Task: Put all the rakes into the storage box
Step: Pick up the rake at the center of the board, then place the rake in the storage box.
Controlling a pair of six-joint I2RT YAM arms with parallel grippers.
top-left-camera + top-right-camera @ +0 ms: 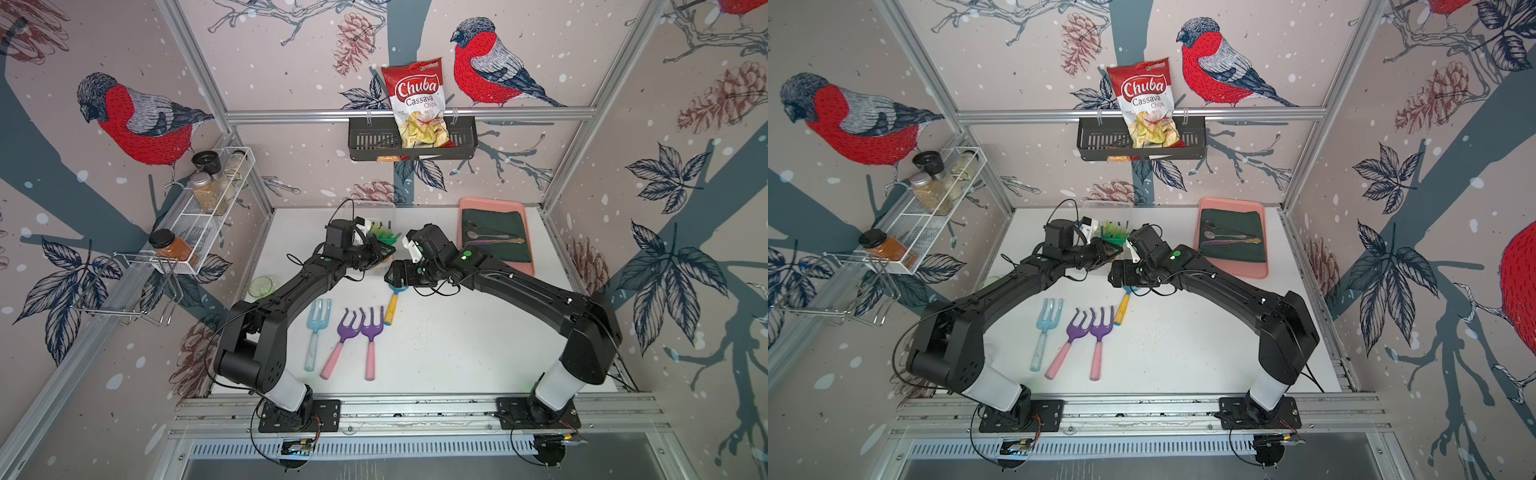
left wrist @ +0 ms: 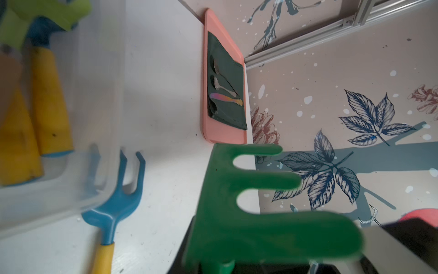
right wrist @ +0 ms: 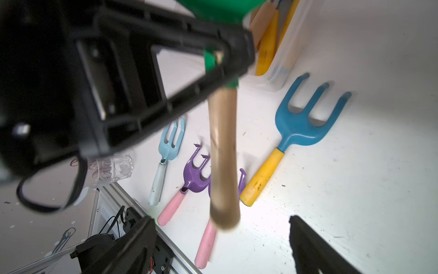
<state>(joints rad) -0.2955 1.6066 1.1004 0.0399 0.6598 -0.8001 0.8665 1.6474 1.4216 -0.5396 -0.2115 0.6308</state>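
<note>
Pinching rake (image 3: 224, 154) only at its green neck, left hand (image 3: 220, 59) could let it pivot or slip; dangling wooden handle may snag box (image 2: 102, 106) rim or tools (image 2: 49, 99) inside. Right hand (image 3: 224, 242) open, fingers (image 3: 123, 249) wide around handle's end, not touching. Rake in air near box, not in; head out one side of left hand, handle out the other

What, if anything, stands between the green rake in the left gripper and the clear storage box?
Nothing visible does. The left gripper holds the green rake close by the open storage box; yellow-handled tools lie inside, and a blue fork lies outside its wall.
</note>
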